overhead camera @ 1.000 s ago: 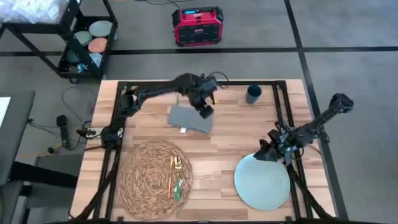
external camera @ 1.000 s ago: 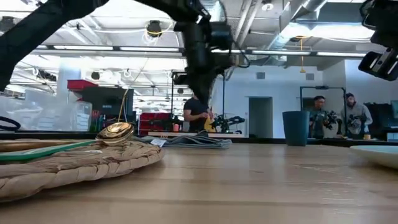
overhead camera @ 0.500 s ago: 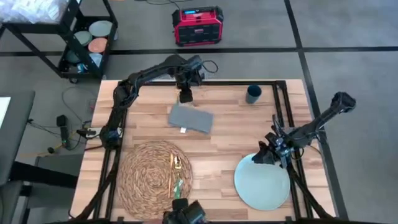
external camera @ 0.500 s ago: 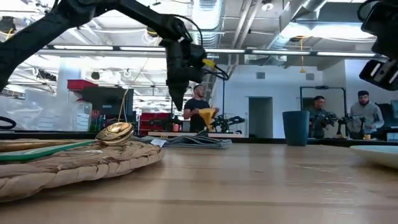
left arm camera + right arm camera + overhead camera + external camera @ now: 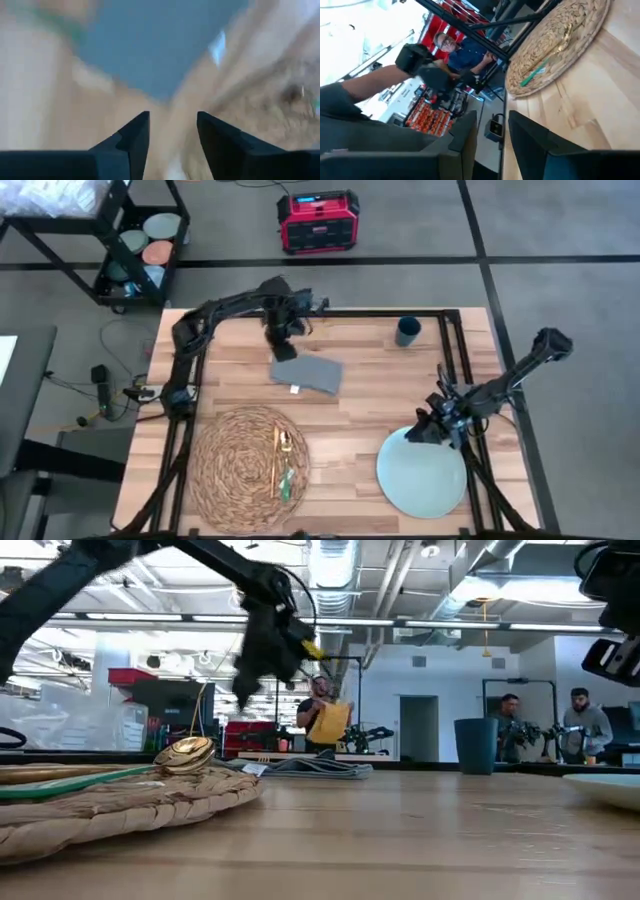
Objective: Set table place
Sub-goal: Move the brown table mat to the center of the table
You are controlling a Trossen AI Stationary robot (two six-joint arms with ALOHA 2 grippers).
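- The left gripper hovered above the grey napkin, fingers apart, holding nothing — its wrist view was a blur.
- The right gripper sat at the plate rim — fingers slightly parted.
- Cutlery lay on the placemat; the cup stood at the table far edge.

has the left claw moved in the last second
Yes. In the high view the left claw was over the right end of the napkin; now it sits past the napkin's far left corner, toward the table's far edge, open and empty.
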